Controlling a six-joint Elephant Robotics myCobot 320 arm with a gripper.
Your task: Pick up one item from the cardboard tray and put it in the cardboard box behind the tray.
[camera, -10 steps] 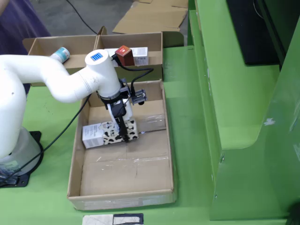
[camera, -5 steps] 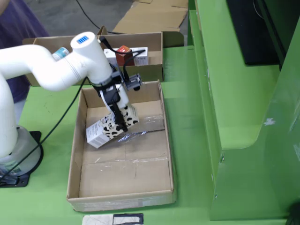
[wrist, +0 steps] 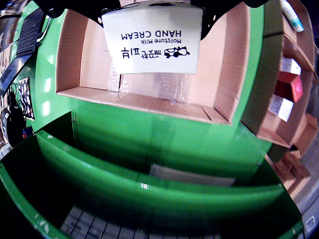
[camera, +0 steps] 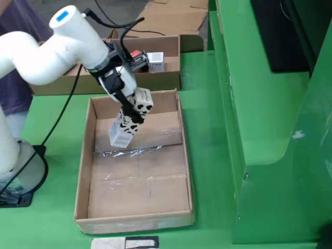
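White arm [camera: 46, 52] reaches rightward in the fixed view, wrist angled down. Gripper [camera: 130, 111] jaws clamped on a held carton.

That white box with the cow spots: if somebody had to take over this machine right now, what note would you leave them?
Gripper: shut on the hand cream box, holding it in the air.
Position: the hand cream box hangs over the far end of the open cardboard tray, not yet over the box behind it.
Done: item picked from the cardboard tray, which is now empty.
Left: carry it to the box behind the tray, lower, open the gripper, pull the arm back.
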